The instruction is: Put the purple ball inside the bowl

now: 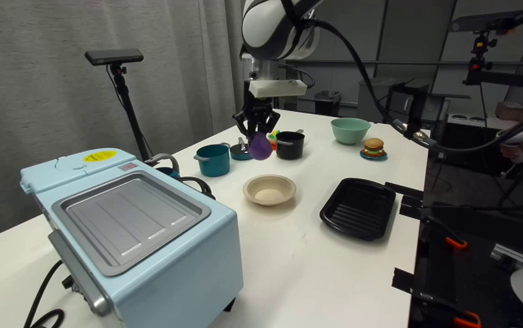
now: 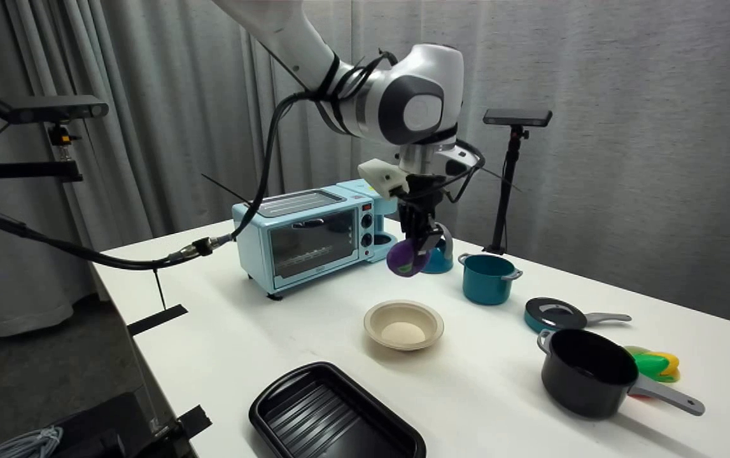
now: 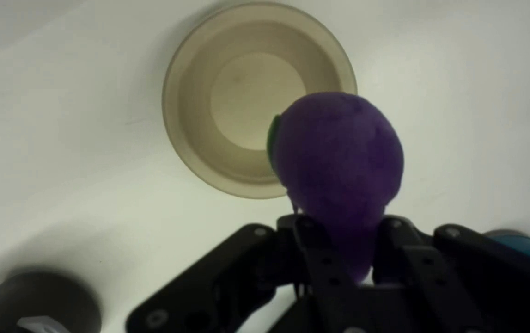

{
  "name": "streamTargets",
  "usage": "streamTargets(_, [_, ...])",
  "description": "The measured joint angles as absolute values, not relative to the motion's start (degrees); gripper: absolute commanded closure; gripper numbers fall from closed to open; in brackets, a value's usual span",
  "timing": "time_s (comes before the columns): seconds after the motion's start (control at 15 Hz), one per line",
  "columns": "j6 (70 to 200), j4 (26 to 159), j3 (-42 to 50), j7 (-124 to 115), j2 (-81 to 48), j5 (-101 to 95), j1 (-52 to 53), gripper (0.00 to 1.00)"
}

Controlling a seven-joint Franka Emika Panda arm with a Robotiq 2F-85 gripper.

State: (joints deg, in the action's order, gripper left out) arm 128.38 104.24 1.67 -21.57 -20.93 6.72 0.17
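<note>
Purple ball in its grasp, the end effector hangs clear of the tabletop, near the empty beige bowl. Pick-up looks done; lining up, lowering and release seem left.

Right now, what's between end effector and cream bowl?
Only the purple ball, gripped by the end effector. In the wrist view it hides part of the cream bowl; both exterior views show a gap beneath.

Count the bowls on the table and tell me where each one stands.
2. The cream bowl stands between the teal pot and the black tray; in an exterior view, the light green bowl stands beside the burger toy. Others could be hidden behind larger objects.
</note>
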Motion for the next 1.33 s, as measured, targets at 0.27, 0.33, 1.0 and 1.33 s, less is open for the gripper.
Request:
streamTargets(0.27, [128.4, 104.3, 2.0, -22.9, -25.0, 6.0, 0.8, 0.94])
streamTargets(0.33, [128.4, 104.3, 2.2, -23.3, -26.0, 5.8, 1.0, 0.94])
streamTargets(1.0, [129.0, 103.4, 4.1, -27.5, -32.2, 2.1, 3.1, 0.51])
streamTargets(1.33, [129.0, 103.4, 5.0, -27.6, -32.6, 1.2, 3.3, 0.15])
